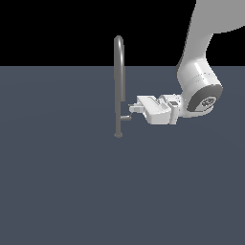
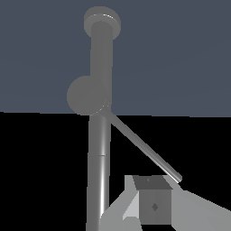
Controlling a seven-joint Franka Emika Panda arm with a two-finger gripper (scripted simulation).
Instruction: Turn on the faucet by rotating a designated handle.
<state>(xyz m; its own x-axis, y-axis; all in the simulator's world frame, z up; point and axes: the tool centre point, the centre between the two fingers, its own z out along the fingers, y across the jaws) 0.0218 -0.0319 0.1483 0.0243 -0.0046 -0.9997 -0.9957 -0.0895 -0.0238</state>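
Observation:
The faucet (image 1: 119, 81) is a tall slim grey pipe with a hooked top, standing on a small round base flange (image 1: 118, 135) on the dark floor. The handle (image 1: 126, 116) is a small grey L-shaped lever low on the pipe, on the exterior view's right side. My gripper (image 1: 132, 109) reaches in level from that side, just above the handle, and its jaws look shut and empty. In the wrist view the pipe (image 2: 100, 149) runs past the handle's round stub (image 2: 87, 95). The thin flat bar (image 2: 144, 146) slants down to the gripper (image 2: 153, 198), its end at the fingertip.
The white arm (image 1: 198, 88) comes in from the exterior view's upper right. A flat dark grey floor (image 1: 72, 191) spreads around the faucet. No other objects are in view.

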